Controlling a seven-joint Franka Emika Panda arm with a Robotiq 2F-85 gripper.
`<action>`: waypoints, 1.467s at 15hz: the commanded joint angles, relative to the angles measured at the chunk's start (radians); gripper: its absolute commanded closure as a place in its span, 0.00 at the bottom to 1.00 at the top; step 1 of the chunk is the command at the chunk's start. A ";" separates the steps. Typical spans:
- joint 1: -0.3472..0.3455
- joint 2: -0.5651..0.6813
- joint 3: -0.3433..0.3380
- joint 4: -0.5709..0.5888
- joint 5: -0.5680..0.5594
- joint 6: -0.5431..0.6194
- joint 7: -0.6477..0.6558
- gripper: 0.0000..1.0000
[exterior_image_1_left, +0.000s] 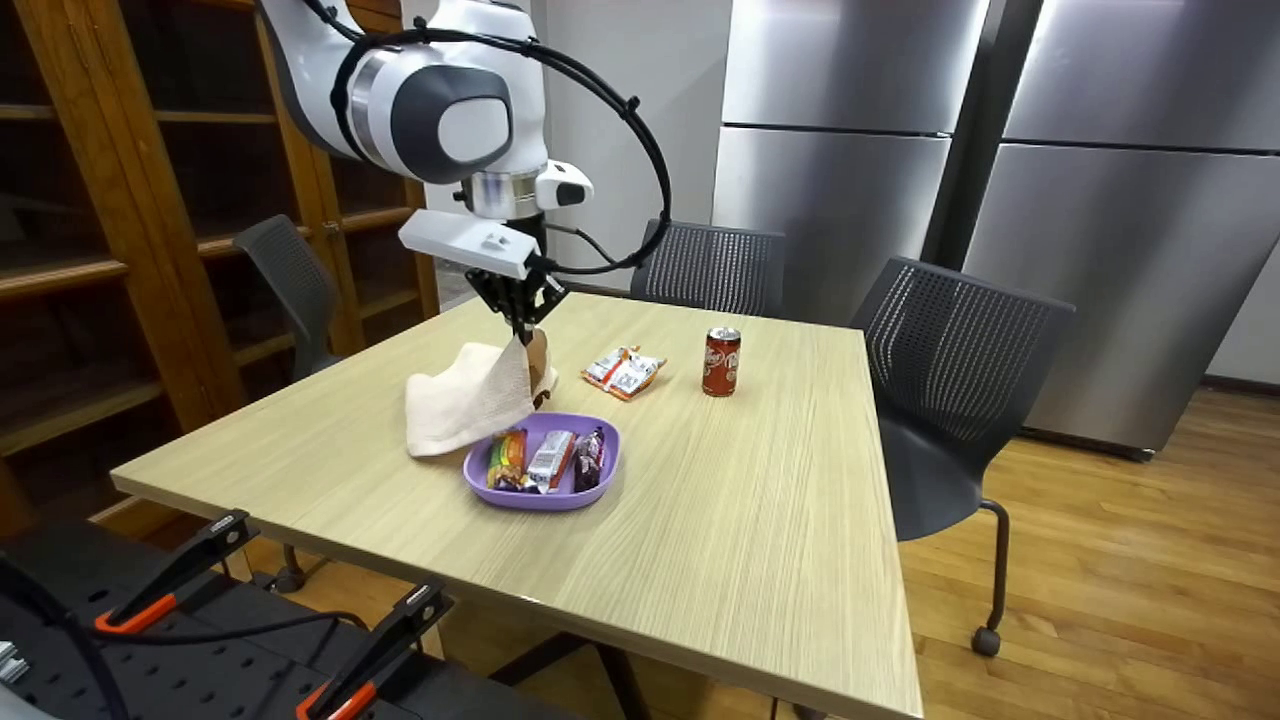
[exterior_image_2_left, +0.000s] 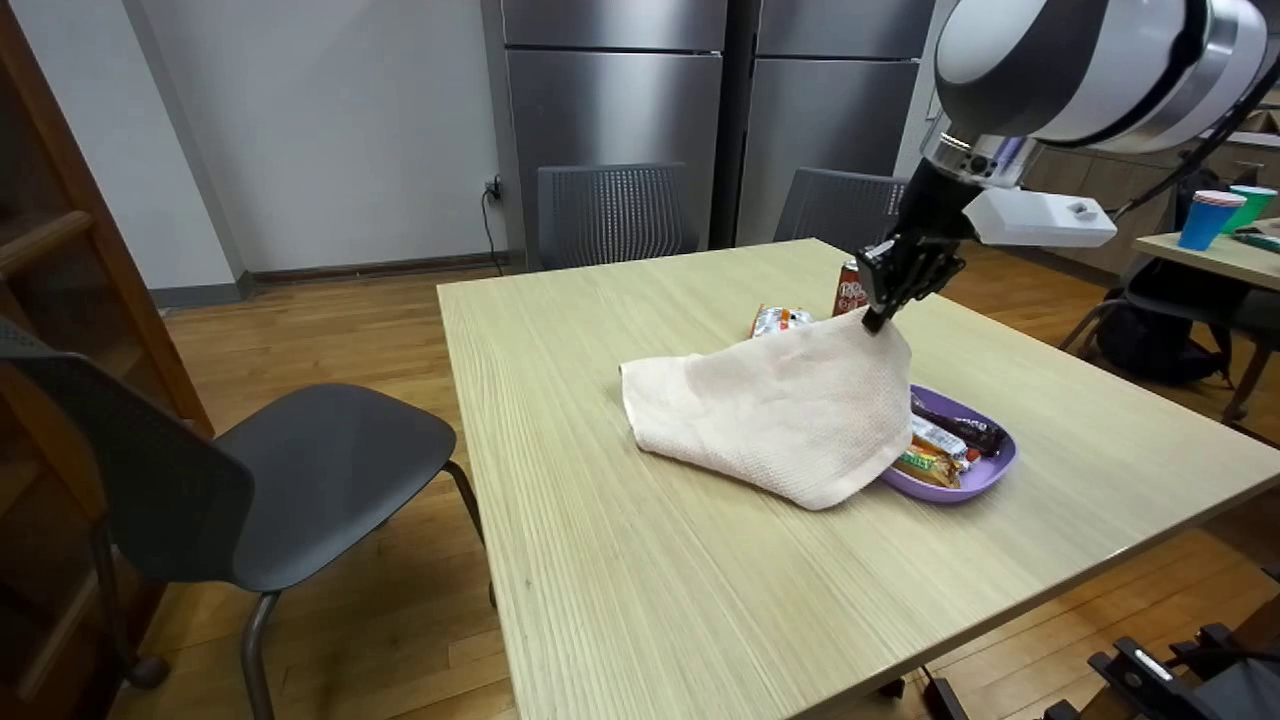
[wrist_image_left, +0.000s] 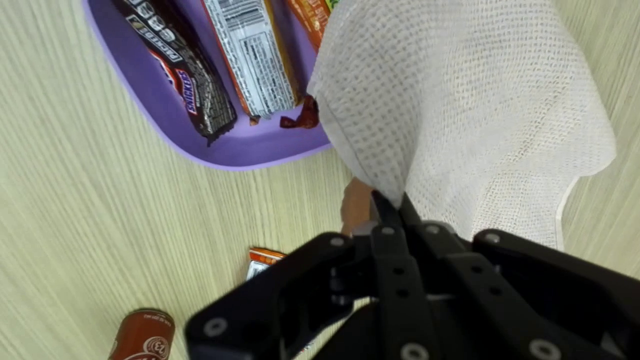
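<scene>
My gripper is shut on a corner of a pale cream cloth, pulling it up to a peak in both exterior views. The rest of the cloth drapes down to the table. One edge of it overlaps a purple tray holding wrapped snack bars, among them a dark Snickers and a white-labelled bar. An orange-green bar is partly covered by cloth in the wrist view. Behind the raised corner shows a brown object, mostly hidden; I cannot tell what it is.
An orange-white snack bag lies on the table beyond the tray. Near it a red Dr Pepper can stands upright. Dark chairs surround the wooden table. Clamps sit by its near edge.
</scene>
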 joint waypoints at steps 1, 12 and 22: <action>0.001 -0.062 -0.029 -0.055 0.017 -0.016 -0.001 0.99; 0.006 -0.115 -0.152 -0.123 -0.014 -0.028 0.016 0.99; -0.004 -0.154 -0.263 -0.165 -0.051 -0.036 0.013 0.99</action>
